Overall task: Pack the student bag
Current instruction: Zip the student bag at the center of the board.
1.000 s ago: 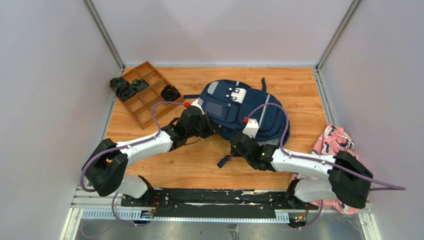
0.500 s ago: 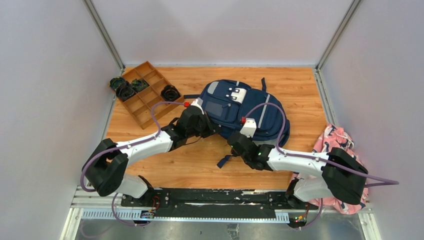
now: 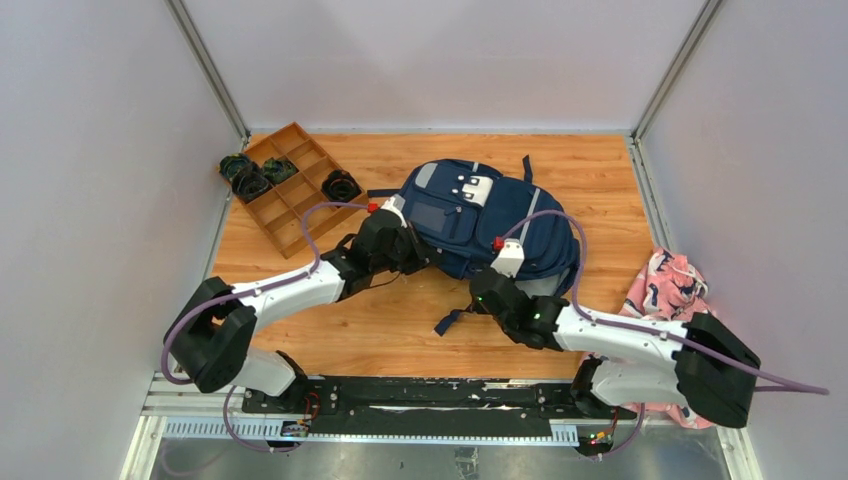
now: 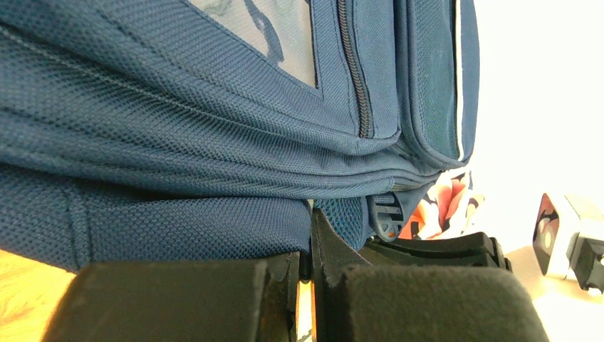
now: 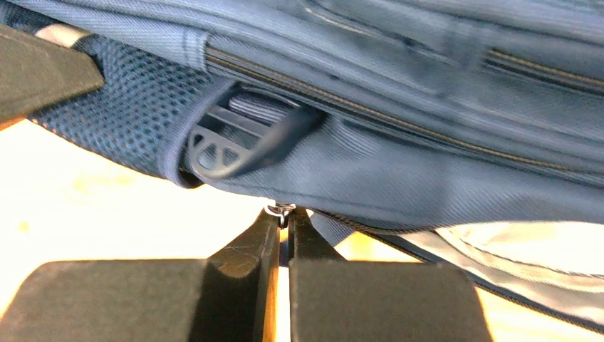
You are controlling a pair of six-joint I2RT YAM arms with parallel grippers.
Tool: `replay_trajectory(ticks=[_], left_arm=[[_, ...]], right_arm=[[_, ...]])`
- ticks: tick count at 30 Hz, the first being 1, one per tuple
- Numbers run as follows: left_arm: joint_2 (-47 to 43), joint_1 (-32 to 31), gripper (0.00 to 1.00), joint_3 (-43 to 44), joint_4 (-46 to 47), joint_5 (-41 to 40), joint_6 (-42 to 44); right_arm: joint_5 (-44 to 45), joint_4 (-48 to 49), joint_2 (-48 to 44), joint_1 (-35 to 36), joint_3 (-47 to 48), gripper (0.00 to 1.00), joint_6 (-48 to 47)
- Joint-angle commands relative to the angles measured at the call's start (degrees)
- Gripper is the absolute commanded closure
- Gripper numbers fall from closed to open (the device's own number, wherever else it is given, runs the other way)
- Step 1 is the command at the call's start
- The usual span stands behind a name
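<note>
Lab test cell: white panels (image 3: 440, 60), aluminium rails (image 3: 206, 65)

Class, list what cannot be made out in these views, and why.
- What the left gripper grips: left wrist view, the student bag fabric covers its tips.
- Metal bit at the right gripper: right wrist view, too small.
- Contents of the wooden tray: top view, too small.

- Top view: brightly, evenly lit from above; sharp; faint soft shadows on the table (image 3: 400, 330).
- Left wrist: blown out to white at right.
- Right wrist: glaring below, blurred across the student bag (image 5: 441, 164).
</note>
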Motion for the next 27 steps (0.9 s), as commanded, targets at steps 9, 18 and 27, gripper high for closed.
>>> replay_trajectory(ticks=[9, 18, 27], left_arm=[[2.0, 10.0, 1.0, 6.6, 3.0, 0.0, 6.6], [15.4, 15.9, 1.0, 21.8, -1.9, 2.0, 13.4], [28.0, 17.3, 0.6, 41.7, -14.0, 9.3, 23.4]], right_arm=[[3.7, -15.1, -14.0, 0.4, -6.7, 1.0, 2.2], [0.4, -23.9, -24.4, 0.3, -6.7, 1.0, -3.5], [-6.1, -22.7, -20.0, 0.4, -2.5, 1.0, -7.6]])
